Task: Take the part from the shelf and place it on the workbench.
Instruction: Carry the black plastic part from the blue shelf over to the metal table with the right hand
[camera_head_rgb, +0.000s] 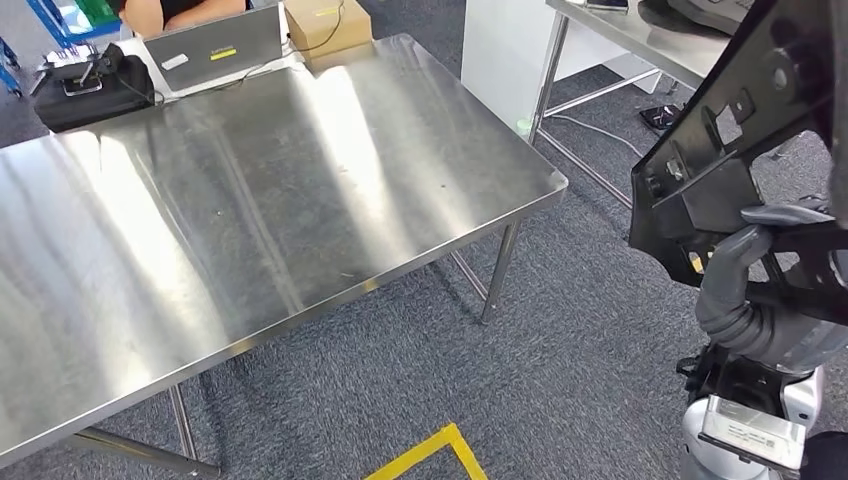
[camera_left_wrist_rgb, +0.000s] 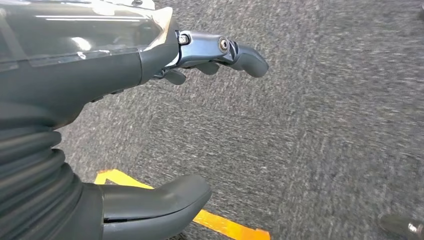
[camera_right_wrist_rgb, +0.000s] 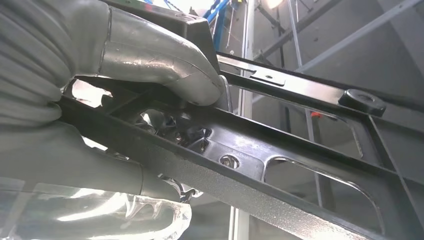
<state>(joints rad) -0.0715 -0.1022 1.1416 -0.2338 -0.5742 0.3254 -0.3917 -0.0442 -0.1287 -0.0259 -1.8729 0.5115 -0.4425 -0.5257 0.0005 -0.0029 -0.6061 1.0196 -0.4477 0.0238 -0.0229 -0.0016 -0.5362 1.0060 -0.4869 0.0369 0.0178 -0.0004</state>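
- Right hand (camera_head_rgb: 745, 290) clamps the black part (camera_head_rgb: 735, 130) by a frame bar, thumb (camera_right_wrist_rgb: 160, 57) over the top, carrying it off the workbench's (camera_head_rgb: 250, 190) right edge.
- Left hand (camera_left_wrist_rgb: 150, 65) hangs over the carpet, fingers apart, holding nothing.
- Part looks rigid, openwork moulded plastic, probably light but awkwardly wide; its bars offer the firmest hold.

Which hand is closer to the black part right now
Right. The right hand grips the black part beside the workbench. The left hand hangs over the carpet, fingers apart, holding nothing, away from the part.
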